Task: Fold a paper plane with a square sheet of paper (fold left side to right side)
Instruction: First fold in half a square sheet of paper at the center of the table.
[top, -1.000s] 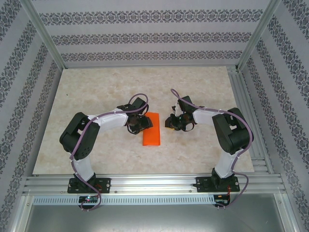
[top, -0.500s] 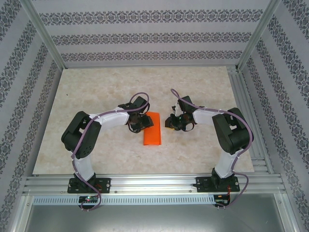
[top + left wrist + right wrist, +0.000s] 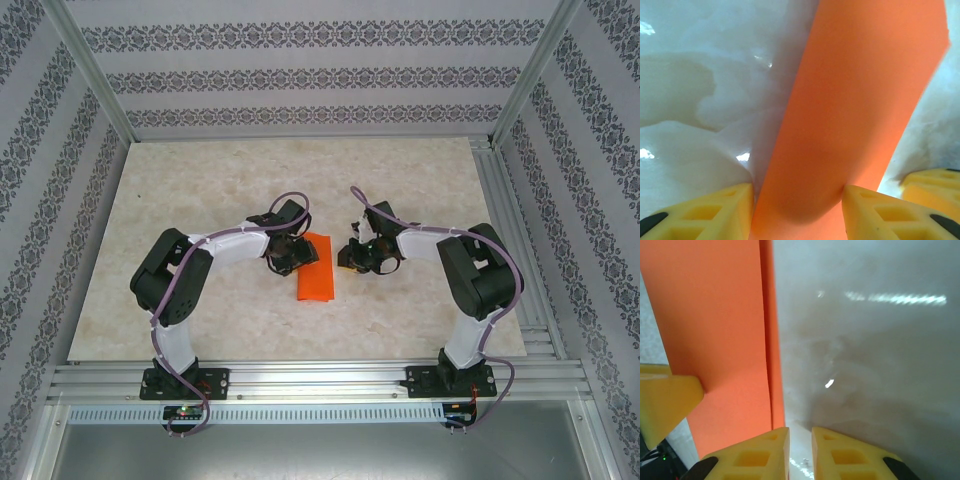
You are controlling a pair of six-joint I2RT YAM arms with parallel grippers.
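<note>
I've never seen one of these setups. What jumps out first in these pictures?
The bright orange paper, folded into a narrow strip, lies mid-table on pale marble. Two arms bend in from either side, the left gripper at its left edge and the right gripper just off its right. The left wrist view shows yellow fingers flanking the paper.

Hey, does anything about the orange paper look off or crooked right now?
Nothing is torn. The paper plane lies as a folded strip slightly askew on the table, and by the left claw it bulges up instead of lying flat.
</note>
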